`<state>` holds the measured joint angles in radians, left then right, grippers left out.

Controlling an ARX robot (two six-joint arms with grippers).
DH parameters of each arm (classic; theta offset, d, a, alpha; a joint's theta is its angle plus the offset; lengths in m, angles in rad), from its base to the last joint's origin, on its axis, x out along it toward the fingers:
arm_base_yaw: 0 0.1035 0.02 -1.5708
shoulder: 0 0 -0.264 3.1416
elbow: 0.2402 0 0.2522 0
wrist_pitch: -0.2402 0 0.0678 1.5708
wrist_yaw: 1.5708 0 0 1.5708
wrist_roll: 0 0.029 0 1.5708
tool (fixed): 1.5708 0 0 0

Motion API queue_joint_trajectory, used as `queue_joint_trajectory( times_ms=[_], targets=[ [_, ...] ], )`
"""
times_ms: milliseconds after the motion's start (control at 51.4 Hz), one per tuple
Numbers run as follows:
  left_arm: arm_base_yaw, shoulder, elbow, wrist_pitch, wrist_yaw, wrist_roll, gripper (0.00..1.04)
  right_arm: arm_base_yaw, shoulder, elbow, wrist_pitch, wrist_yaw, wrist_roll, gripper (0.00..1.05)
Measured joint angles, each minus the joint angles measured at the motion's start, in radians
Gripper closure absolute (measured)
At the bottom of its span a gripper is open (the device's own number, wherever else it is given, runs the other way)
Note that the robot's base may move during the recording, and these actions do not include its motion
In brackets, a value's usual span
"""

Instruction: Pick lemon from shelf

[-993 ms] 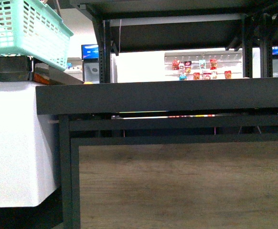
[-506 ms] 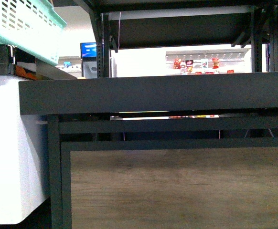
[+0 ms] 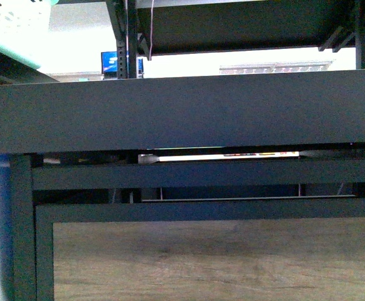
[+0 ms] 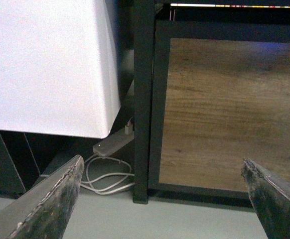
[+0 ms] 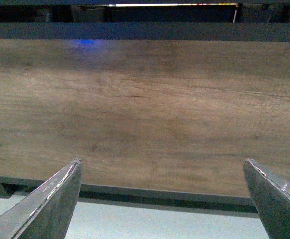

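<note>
Here we see no yellow lemon, likely up on the black metal-framed shelf [image 3: 182, 113] above; our left tool [image 4: 161, 167] and right tool [image 5: 161, 167] gape wide, empty, facing its brown wood-grain panel [image 5: 145, 104].

Pale floor [image 5: 135, 221], a white cabinet [image 4: 45, 64] above coiled white cables [image 4: 107, 179] — a blue screen [image 3: 110, 63] far off.

shelf [image 3: 182, 116]: matt black metal | front panel [image 5: 145, 109]: brown wood-grain, matt | basket [image 3: 10, 22]: mint plastic
</note>
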<state>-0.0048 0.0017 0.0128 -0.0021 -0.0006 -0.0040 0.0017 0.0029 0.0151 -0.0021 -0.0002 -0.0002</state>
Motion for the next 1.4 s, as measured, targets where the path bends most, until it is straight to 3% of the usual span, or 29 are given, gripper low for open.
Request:
queue_joint_trajectory(
  times_ms=[1401],
  targets=[
    [0.0, 0.0, 0.0, 0.0, 0.0, 0.0, 0.08, 0.0, 0.0, 0.0, 0.0, 0.0, 0.0, 0.08]
  ],
)
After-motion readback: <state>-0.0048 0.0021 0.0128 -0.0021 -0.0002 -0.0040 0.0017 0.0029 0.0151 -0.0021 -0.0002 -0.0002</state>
